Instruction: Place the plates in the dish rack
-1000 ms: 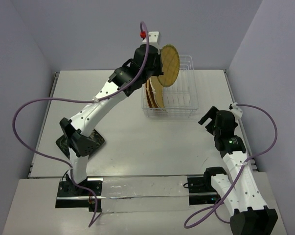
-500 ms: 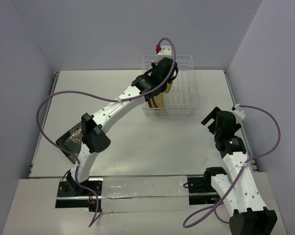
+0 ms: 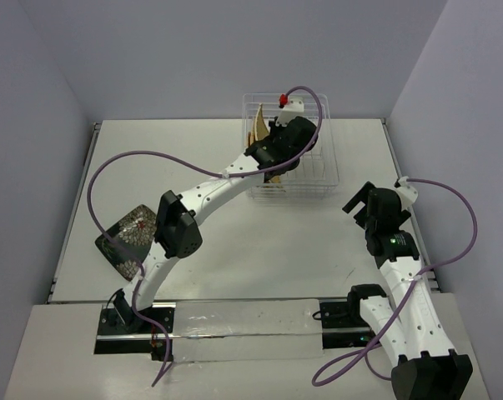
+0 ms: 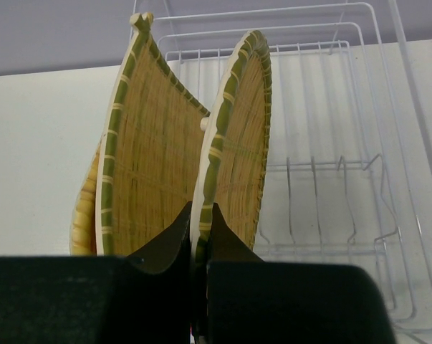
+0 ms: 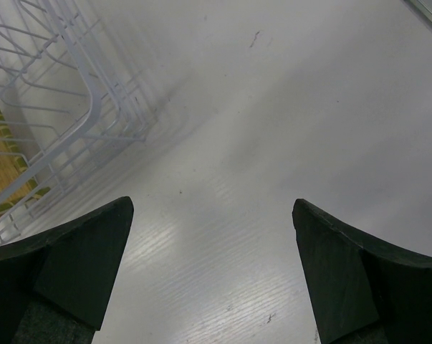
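My left gripper (image 4: 199, 208) is shut on the rim of a round woven plate (image 4: 233, 143), held upright inside the white wire dish rack (image 4: 330, 179). A woven plate with a corner (image 4: 151, 158) stands just left of it, and a third woven plate (image 4: 83, 208) shows at the far left. From above, the left wrist (image 3: 289, 137) hangs over the rack (image 3: 322, 179) and hides most of the plates (image 3: 258, 129). The black floral plate (image 3: 128, 240) lies flat on the table at the left. My right gripper (image 5: 212, 204) is open and empty over bare table, right of the rack (image 5: 65, 93).
The right half of the rack holds only bare upright dividers (image 4: 312, 193). The left arm's purple cable (image 3: 109, 179) loops over the table's left side. Walls stand close behind the rack and along both table sides. The right gripper (image 3: 364, 200) sits near the rack's front right corner.
My left arm has swung right and lowered the round plate from above the rack down among the plates in it. The black floral plate is now mostly uncovered. The right arm has stayed still.
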